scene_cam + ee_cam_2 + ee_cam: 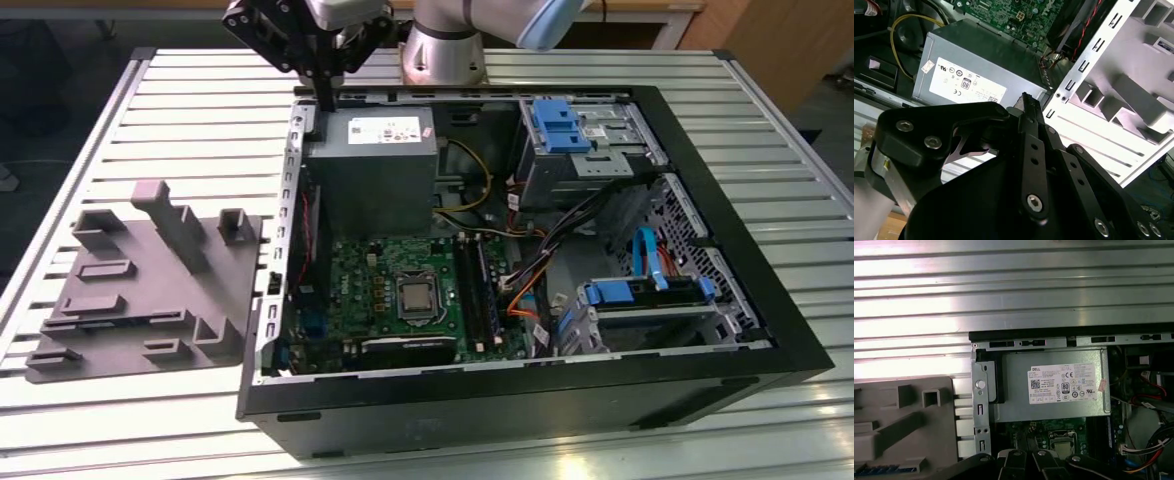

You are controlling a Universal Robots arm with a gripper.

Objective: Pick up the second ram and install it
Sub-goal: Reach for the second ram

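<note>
Item: my gripper point(326, 100), hanging above the far corner of the open computer case point(747, 235), over the edge where the case wall meets the grey power supply point(374, 165). State: clenched. In the second wrist view the gripper point(1025, 97) has its fingers brought together at the tip, and I see nothing between them. Item: the second ram point(886, 470), which I take to be the thin blue-edged strip lying flat in the grey tray point(904, 425) in the first wrist view. It is well apart from my gripper and outside the case. Item: the same tray point(147, 300) in the exterior view, resting on the slatted metal counter point(200, 110) just beside the case, on the exterior view's left. Item: green motherboard point(387, 290) lying inside the case below the power supply, with the processor socket point(418, 296) near its middle. Item: long black memory slots point(477, 285) beside that socket, towards the exterior view's right; I cannot tell whether a stick sits in them. Item: blue drive bracket point(558, 125) at the far side of the case.
</note>
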